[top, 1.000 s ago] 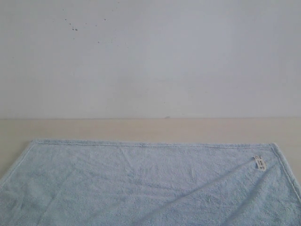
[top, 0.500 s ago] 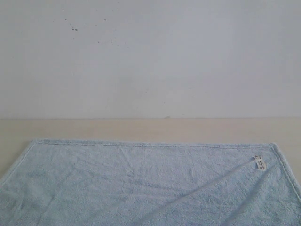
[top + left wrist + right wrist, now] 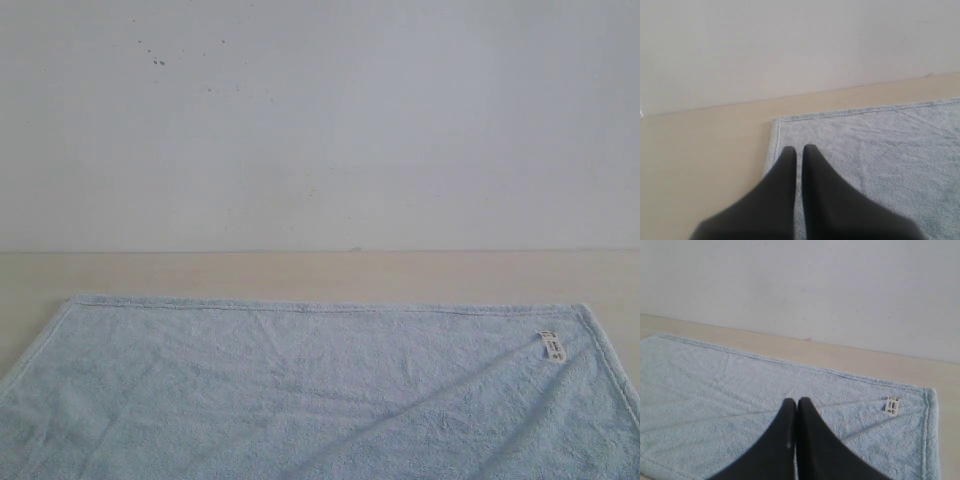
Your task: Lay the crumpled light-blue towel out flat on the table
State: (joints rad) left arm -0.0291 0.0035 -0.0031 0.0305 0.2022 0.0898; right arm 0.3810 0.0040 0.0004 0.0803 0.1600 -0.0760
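Observation:
The light-blue towel lies spread out on the beige table, its far hem straight and its white label near the far right corner. A long crease runs from the label toward the front. Neither gripper shows in the exterior view. In the left wrist view my left gripper hovers over the towel near its corner, jaws nearly together with a thin gap and nothing between them. In the right wrist view my right gripper is shut and empty above the towel, with the label off to one side.
A plain white wall rises behind the table's far edge. A strip of bare table shows beyond the towel's far hem and beside its left edge.

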